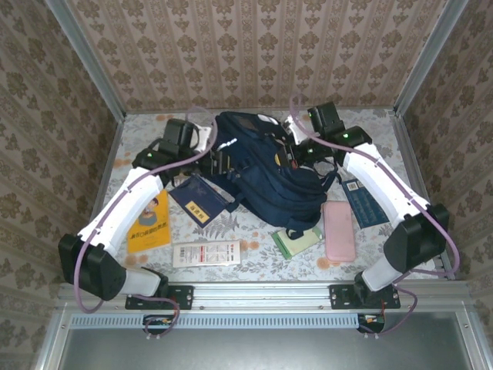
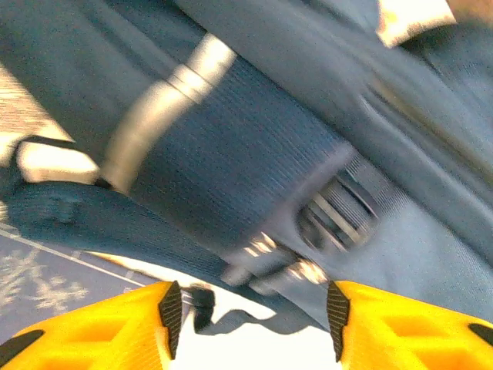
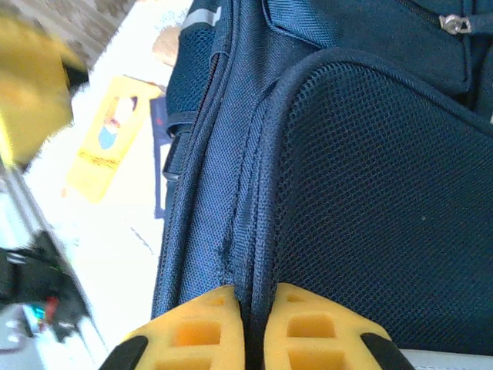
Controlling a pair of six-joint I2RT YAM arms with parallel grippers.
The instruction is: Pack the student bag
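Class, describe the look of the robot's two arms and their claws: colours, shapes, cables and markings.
The left arm and right arm have white shells, black joints and a lilac cable looping alongside. A green light glows on the right arm. The left claw has yellow fingers with black pads; the right claw has yellow fingers with moulded recesses.

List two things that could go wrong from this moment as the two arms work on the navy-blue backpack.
1. The right gripper is shut on only a thin seam of the navy-blue fabric student bag; a pull may slip it free.
2. The open left gripper hovers by a dark webbing strap with a buckle, so closing could catch the strap rather than the bag's opening.
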